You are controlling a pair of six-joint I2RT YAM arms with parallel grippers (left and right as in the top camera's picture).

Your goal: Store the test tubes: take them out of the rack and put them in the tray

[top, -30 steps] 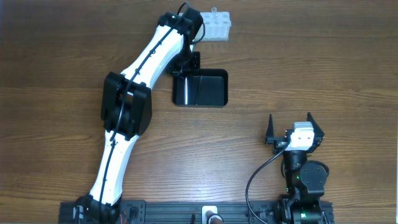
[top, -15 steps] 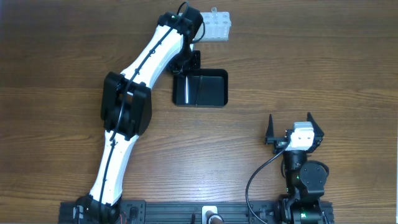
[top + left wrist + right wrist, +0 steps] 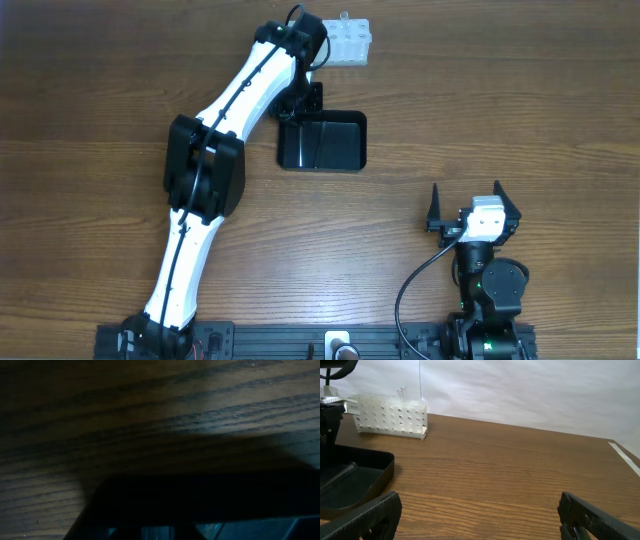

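Nearest the bases, at the desk's 5 o'clock, the right claw sits by its own base. It is spread wide, holds nothing, and is well apart from everything else.

Farther out, a little left of centre, lies the black tray. A tube lies flat inside it, toward the 9 o'clock side.

The left arm reaches from 7 o'clock up to the tray's 11 o'clock corner, where the left claw is just by the rim. Whether it is wide or narrow I cannot tell: the arm covers it from above, and its own camera looks at dark rim and wood.

Farthest off, at 12 o'clock from the tray and apart from it, stands the white rack. A second tube stands upright at its far edge.
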